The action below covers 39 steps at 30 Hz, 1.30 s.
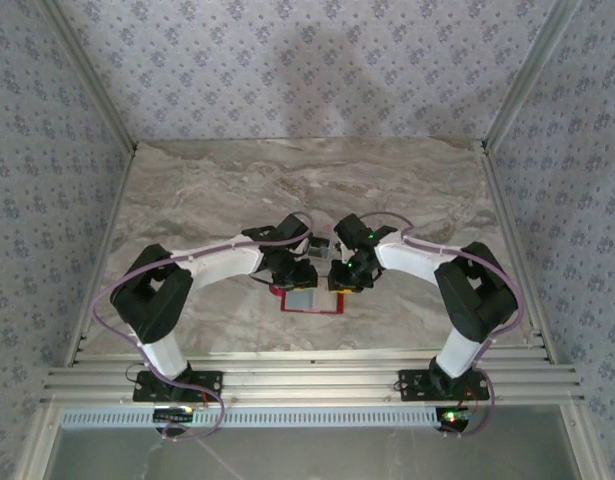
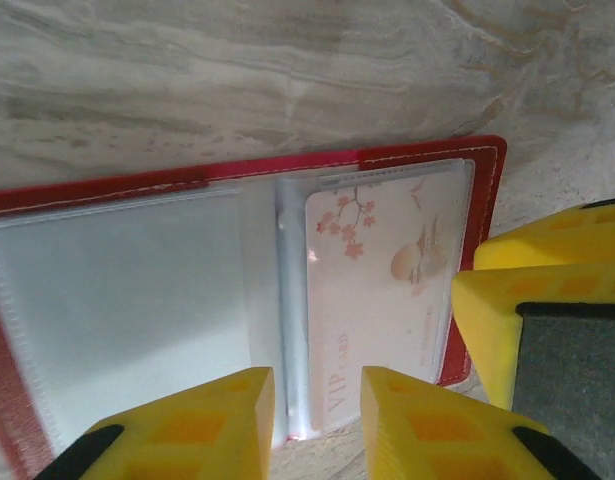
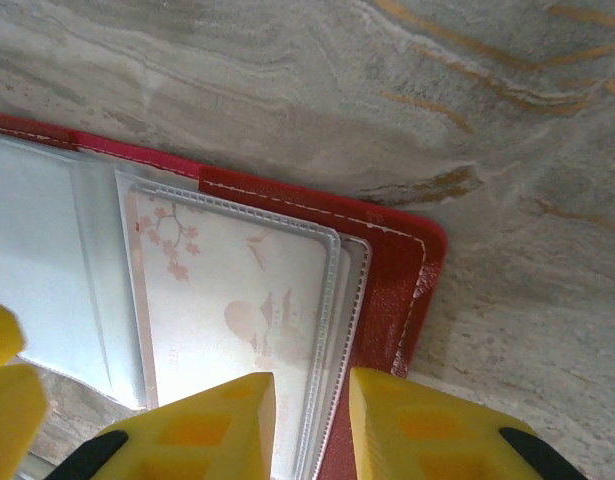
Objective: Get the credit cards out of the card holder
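Yellow fingers (image 2: 187, 430) of the left pincer (image 2: 317, 425) hang slightly parted over the middle fold of the open holder (image 2: 427, 155), which lies flat on the bench (image 2: 287, 70). Its right half carries a pink card (image 2: 387, 290) in a clear sleeve (image 2: 463, 200). Right pincer (image 3: 309, 425), narrowly open, crowds in over that sleeve's outer edge. Left arm (image 1: 212, 268) and right arm (image 1: 427, 262) bend inward, wrists tipped down.

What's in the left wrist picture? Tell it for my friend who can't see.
An open red card holder lies on a marble table, with a pale pink card printed with blossoms and "VIP CARD" tucked in one clear pocket. The left gripper hangs open, yellow-fingered, over the holder's fold.
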Each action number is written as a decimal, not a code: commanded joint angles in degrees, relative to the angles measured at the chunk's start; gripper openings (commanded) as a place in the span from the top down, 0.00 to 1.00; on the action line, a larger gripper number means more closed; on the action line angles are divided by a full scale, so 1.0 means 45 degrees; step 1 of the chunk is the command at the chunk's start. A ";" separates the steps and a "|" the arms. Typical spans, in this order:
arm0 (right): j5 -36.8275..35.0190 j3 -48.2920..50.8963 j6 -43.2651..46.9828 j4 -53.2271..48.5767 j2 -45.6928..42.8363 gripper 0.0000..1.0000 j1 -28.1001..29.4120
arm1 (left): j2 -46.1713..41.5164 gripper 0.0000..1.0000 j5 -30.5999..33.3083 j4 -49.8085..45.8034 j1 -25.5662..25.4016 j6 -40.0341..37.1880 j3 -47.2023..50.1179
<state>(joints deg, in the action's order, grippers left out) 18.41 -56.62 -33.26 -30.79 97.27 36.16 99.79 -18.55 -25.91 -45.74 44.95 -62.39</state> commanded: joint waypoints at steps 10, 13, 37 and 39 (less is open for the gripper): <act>0.0112 0.0038 -0.0199 0.0333 0.0762 0.78 0.0157 | 0.0792 0.75 -0.0995 0.0902 0.0123 0.0364 0.0220; 0.0131 0.0072 -0.0210 0.0414 0.0877 0.80 0.0162 | 0.0881 0.77 -0.0958 0.0905 0.0141 0.0389 0.0232; 0.0127 -0.0030 -0.0110 0.0256 0.0923 0.82 0.0132 | 0.0342 0.76 -0.0916 0.1352 0.0485 0.0326 0.1091; 0.0123 -0.0062 -0.0093 0.0229 0.0903 0.82 0.0144 | 0.0412 0.76 -0.1060 0.1434 0.0503 0.0315 0.1089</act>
<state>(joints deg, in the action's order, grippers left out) 19.53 -56.62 -33.67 -28.40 99.44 36.42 102.43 -22.35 -20.25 -43.86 46.15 -58.26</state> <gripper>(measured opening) 0.178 0.241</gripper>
